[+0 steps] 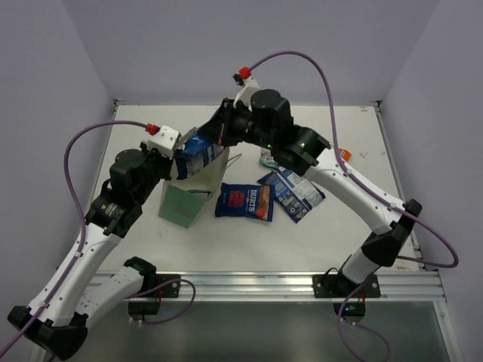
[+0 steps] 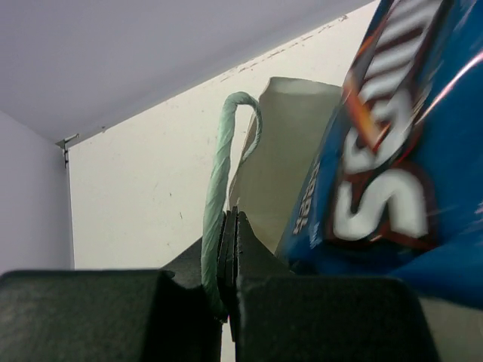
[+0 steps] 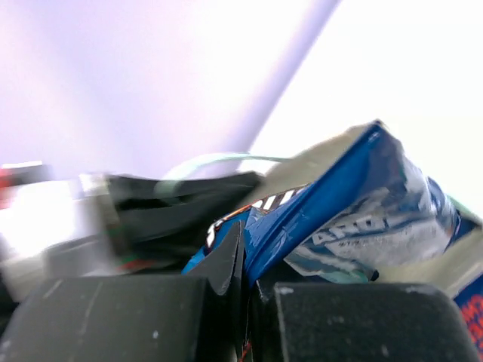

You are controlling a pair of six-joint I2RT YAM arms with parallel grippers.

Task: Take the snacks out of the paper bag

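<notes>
While beside bag (image 1: pixel 179 205), 2 blue packets (image 1: pixel 244 201)

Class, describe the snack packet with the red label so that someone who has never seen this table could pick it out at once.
On the white table, find the mint-green paper bag standing left of centre. Flat on the table just right of it lies a dark blue packet. Its big red label sets it apart; its right-hand neighbour, also blue, shows white.
</notes>
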